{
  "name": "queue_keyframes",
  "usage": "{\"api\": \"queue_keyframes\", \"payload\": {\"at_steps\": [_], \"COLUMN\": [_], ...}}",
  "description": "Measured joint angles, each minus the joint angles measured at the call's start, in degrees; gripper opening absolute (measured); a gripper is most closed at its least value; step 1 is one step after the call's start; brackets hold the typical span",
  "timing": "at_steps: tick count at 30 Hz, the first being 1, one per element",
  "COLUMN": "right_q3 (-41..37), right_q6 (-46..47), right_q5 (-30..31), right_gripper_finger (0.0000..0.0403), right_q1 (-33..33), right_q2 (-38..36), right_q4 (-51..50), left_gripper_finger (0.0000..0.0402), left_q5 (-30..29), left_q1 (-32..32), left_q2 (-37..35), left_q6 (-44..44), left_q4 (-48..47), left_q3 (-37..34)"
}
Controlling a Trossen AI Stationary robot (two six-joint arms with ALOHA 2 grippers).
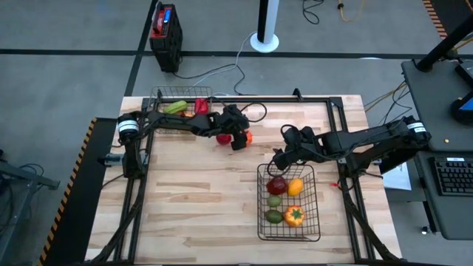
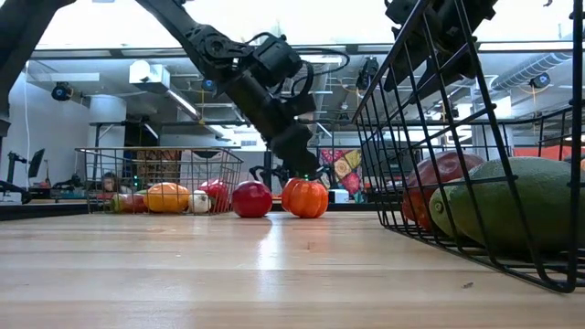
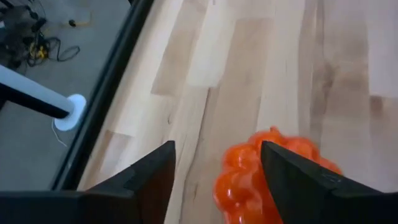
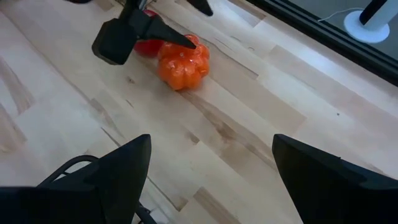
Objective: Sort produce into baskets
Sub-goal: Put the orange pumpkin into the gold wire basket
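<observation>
- At the upper middle of the high view, we lower the left gripper point(image 1: 242, 140) over the orange pumpkin point(image 1: 247, 137) on the desk point(image 1: 192, 207); its fingers point(image 3: 298, 180) are spread, grasping nothing.
- We centre both fingers around it before closing.
- The right gripper point(image 1: 279, 159), fingers spread and empty, waits above the larger basket point(image 1: 260, 222).

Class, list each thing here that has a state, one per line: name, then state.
Left claw: open, above the orange pumpkin on the table.
Right claw: open, empty, above the larger basket.
Larger basket: holds produce.
Smaller basket: holds produce.
Red fruit: loose on the table.
</observation>
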Motion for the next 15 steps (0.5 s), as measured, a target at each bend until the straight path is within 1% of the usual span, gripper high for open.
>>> {"api": "queue_keyframes", "payload": {"at_steps": [6,15], "right_q3": [0.0,0.0], "right_q6": [-0.3,-0.4], "right_q5": [0.0,0.0], "right_gripper_finger": [0.0326,0.0326], "right_q1": [0.0,0.0], "right_q2": [0.0,0.0], "right_q4": [0.0,0.0], "left_gripper_finger": [0.0190,0.0174], "left_q5": [0.0,-0.3], "left_q1": [-0.1,-1.2], "left_q2": [0.5,0.4], "left_q6": [-0.4,-0.9], "left_q4": [-3.0,-4.7], "left_q3": [0.0,0.1]}}
